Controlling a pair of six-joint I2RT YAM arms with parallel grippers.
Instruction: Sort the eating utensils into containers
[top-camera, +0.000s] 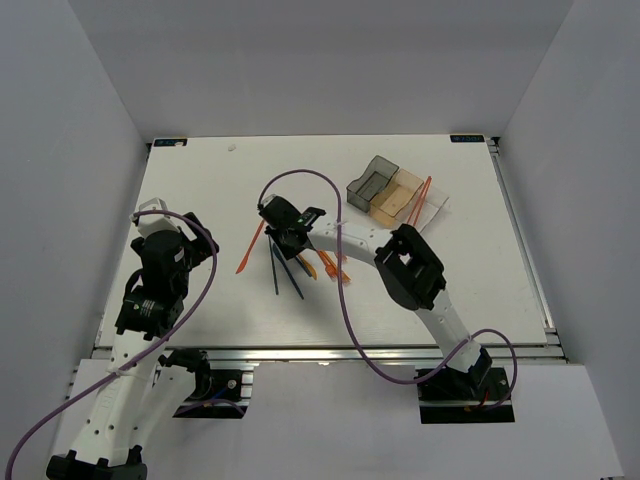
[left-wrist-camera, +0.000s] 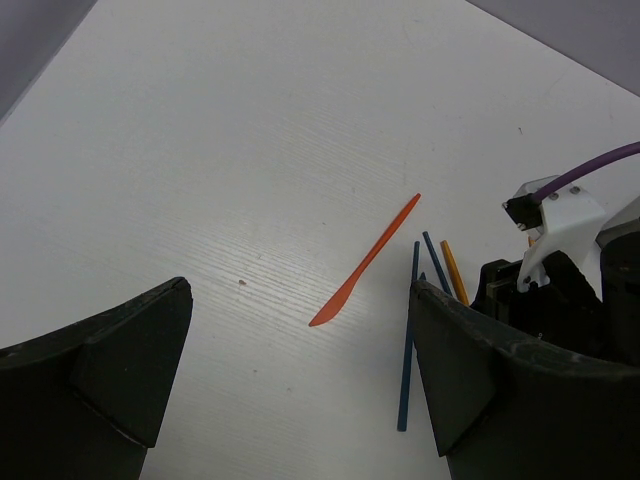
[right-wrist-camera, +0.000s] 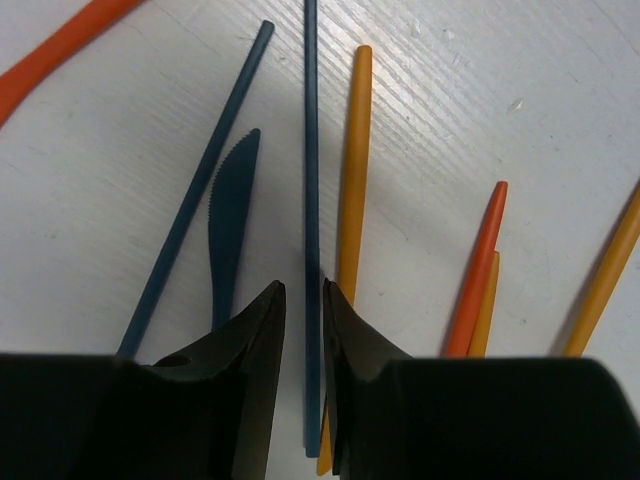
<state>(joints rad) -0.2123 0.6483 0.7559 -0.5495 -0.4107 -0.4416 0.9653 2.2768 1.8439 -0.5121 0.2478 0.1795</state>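
Observation:
Several utensils lie loose mid-table: an orange knife (top-camera: 250, 250), dark blue sticks (top-camera: 276, 270) and orange pieces (top-camera: 330, 266). My right gripper (top-camera: 283, 232) is low over them. In the right wrist view its jaws (right-wrist-camera: 303, 290) are narrowly open and straddle a dark blue stick (right-wrist-camera: 311, 150) lying flat. A dark blue knife (right-wrist-camera: 232, 210) lies to its left and a yellow-orange stick (right-wrist-camera: 352, 170) to its right. My left gripper (top-camera: 175, 235) is wide open and empty (left-wrist-camera: 300, 300), above bare table left of the orange knife (left-wrist-camera: 365, 265). The containers, dark grey (top-camera: 373, 181), orange (top-camera: 398, 194) and clear (top-camera: 432, 208), stand at the back right.
An orange utensil (top-camera: 420, 200) leans in the clear bin. The right arm's elbow (top-camera: 410, 265) and a purple cable (top-camera: 345, 300) lie over the table's middle. Grey walls close in the left, back and right sides.

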